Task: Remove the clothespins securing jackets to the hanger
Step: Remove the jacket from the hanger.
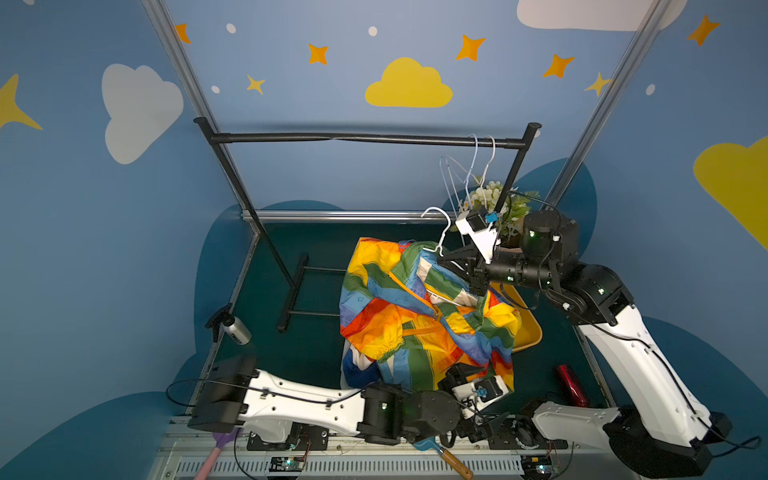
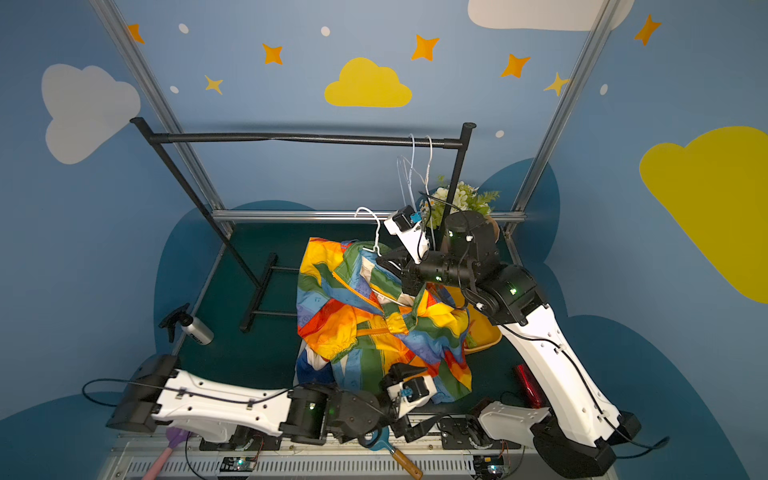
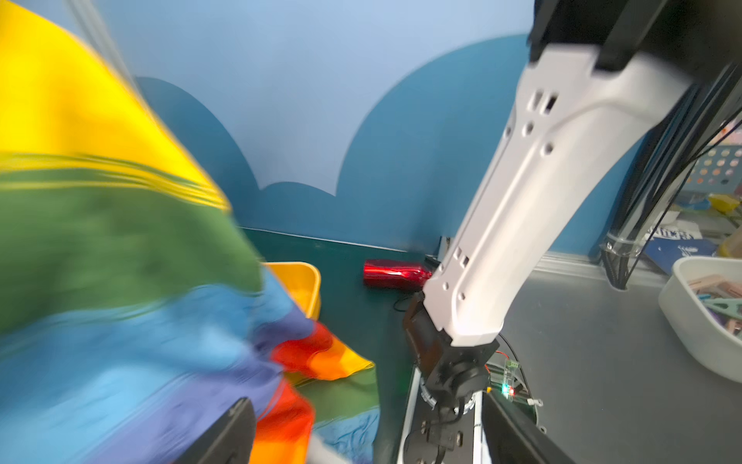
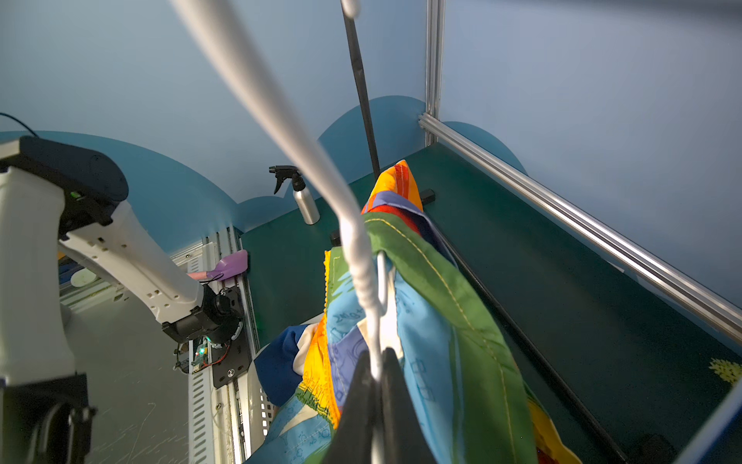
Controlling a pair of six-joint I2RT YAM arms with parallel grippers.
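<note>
The white wire hanger [image 4: 361, 261] is clamped by the right gripper [image 4: 377, 361]. The left gripper [image 3: 365, 401] is spread, empty. A blue-and-white jacket [image 1: 357, 365] is largely hidden under the blurred rainbow-striped jacket [image 1: 415, 316].

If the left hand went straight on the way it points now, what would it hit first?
Most likely the jacket: its hem lies right ahead of the open left hand. Depth is hard to judge in this blurred view.
</note>
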